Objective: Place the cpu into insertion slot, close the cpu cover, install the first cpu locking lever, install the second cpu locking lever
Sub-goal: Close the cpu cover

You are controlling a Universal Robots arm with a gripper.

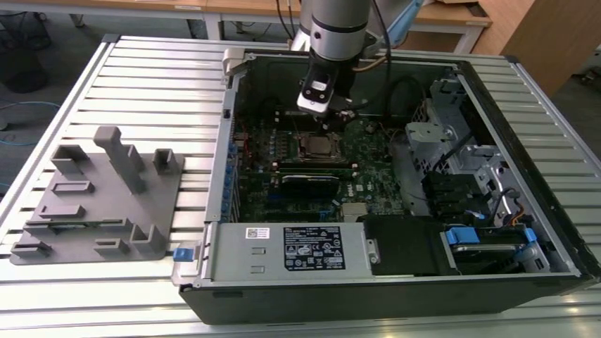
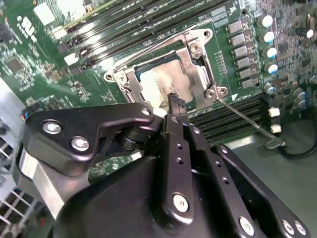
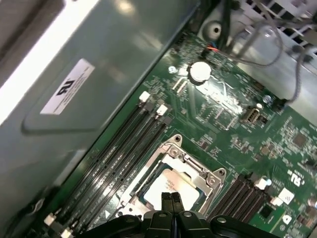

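Observation:
Inside the open computer case, the insertion slot [image 1: 317, 146] sits on the green board. In both wrist views the cpu [image 2: 166, 84] [image 3: 171, 187] lies flat in it, its silver-tan top showing. The cpu cover [image 2: 198, 64] [image 3: 195, 173], a silvery frame, lies down around it. A thin wire locking lever [image 2: 242, 118] sticks out from one socket corner across the memory slots, hooked end free. My gripper [image 1: 329, 124] [image 2: 176, 103] [image 3: 171, 198] hangs just above the cpu's edge, shut with nothing between the fingers.
Long black memory slots [image 3: 124, 144] flank the socket on both sides. A black graphics card [image 1: 310, 184] lies just in front of it, with the power supply [image 1: 281, 250] at the case front. Drive cages and cables [image 1: 451, 148] fill the exterior view's right. A grey fixture block [image 1: 94, 197] stands on the table.

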